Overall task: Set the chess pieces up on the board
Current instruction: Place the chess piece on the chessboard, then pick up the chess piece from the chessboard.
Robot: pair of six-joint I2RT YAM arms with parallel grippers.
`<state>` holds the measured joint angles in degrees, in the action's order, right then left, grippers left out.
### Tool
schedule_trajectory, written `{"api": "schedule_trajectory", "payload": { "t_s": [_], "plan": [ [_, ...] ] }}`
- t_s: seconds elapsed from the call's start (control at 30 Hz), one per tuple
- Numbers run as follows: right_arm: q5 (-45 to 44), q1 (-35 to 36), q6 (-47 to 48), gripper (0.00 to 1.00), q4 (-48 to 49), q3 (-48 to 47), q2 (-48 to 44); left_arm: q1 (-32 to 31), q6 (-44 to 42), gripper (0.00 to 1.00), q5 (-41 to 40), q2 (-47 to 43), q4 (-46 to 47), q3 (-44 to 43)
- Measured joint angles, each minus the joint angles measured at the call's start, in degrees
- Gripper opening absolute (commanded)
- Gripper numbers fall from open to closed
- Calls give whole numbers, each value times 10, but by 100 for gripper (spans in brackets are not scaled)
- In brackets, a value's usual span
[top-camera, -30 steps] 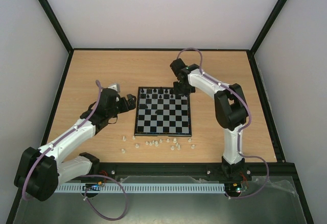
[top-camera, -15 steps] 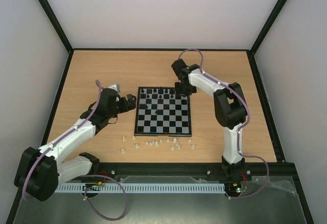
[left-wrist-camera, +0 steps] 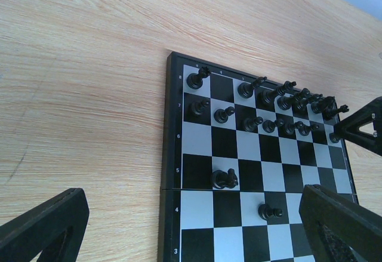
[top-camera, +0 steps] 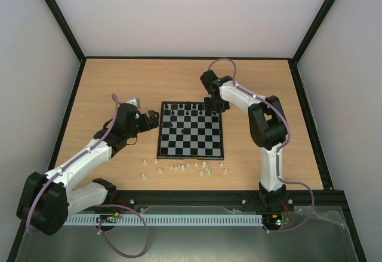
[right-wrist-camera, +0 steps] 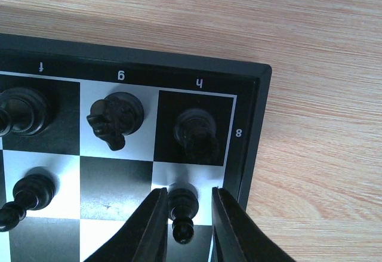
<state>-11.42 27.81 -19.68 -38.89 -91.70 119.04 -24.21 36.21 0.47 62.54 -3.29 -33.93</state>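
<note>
Pawn (right-wrist-camera: 181,203), black — tiny, light, likely slick, easily toppled; stands on board (right-wrist-camera: 179,65) by far-right corner; right hand (right-wrist-camera: 188,195) narrowly parted astride it — pinch at the waist; left hand (left-wrist-camera: 191,223) wide.

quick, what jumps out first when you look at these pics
The black chess pieces crowd the far two rows of the board, while the white pieces lie scattered on the table in front of its near edge. At the board's far right corner, the right gripper straddles a black pawn.
</note>
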Motion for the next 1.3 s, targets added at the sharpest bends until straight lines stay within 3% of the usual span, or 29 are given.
{"api": "schedule_trajectory", "payload": {
  "t_s": [0.33, 0.57, 0.93, 1.3],
  "plan": [
    [4, 9, -5, 33, -1, 40, -49, 0, 0, 100, 4, 0, 0, 0],
    [48, 89, -5, 34, 2, 40, -116, 0, 0, 100, 4, 0, 0, 0],
    [101, 194, 2, 32, 0, -27, -26, 0, 0, 100, 4, 0, 0, 0],
    [86, 203, 1, 30, -14, -62, 21, 0, 0, 100, 4, -1, 0, 0]
  ]
}}
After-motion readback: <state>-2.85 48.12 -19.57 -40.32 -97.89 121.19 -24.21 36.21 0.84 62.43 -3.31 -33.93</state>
